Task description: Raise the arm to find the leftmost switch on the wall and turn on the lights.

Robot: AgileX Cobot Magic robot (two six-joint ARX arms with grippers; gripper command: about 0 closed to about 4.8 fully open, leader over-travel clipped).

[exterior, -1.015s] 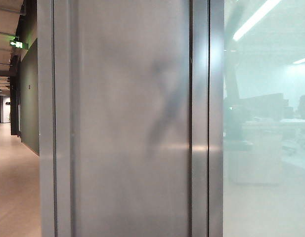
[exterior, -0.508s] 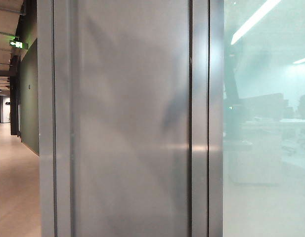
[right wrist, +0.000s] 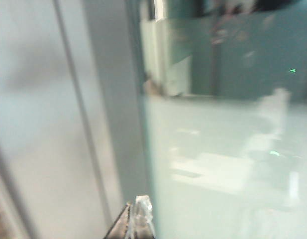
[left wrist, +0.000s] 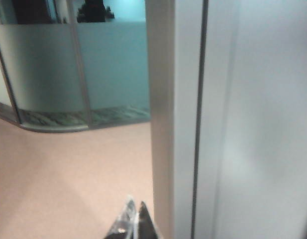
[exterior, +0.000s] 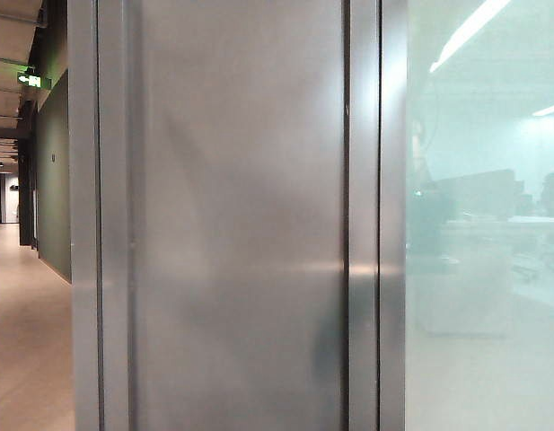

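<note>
Exterior view gives no clear sight of either arm: the wall (exterior: pixel 236 224), a tall grey metallic panel with narrow vertical frame strips, fills the middle of the picture, and only faint, shapeless dark smudges lie on its sheen. No switch can be made out on it. To its right stands a pale greenish frosted glass pane (exterior: pixel 483 269), through which blurred desks and ceiling lights show dimly. To its left a corridor (exterior: pixel 25 314) with a pale floor runs away, with a green exit sign (exterior: pixel 31 80) high up.

In the left wrist view only the tips of the left gripper (left wrist: pixel 135 219) poke in at the frame's edge, the rest cut off; the two tips lie pressed together with no gap and nothing between them. They sit close to the corner of the wall (left wrist: pixel 243 124), over a pinkish floor (left wrist: pixel 68 179), with curved frosted glazing (left wrist: pixel 68 69) well beyond.

The right wrist view is blurred. The right gripper (right wrist: pixel 136 219) also shows only its tips, drawn together and holding nothing, near the seam where the grey wall (right wrist: pixel 44 124) meets the frosted glass pane (right wrist: pixel 218 164).
</note>
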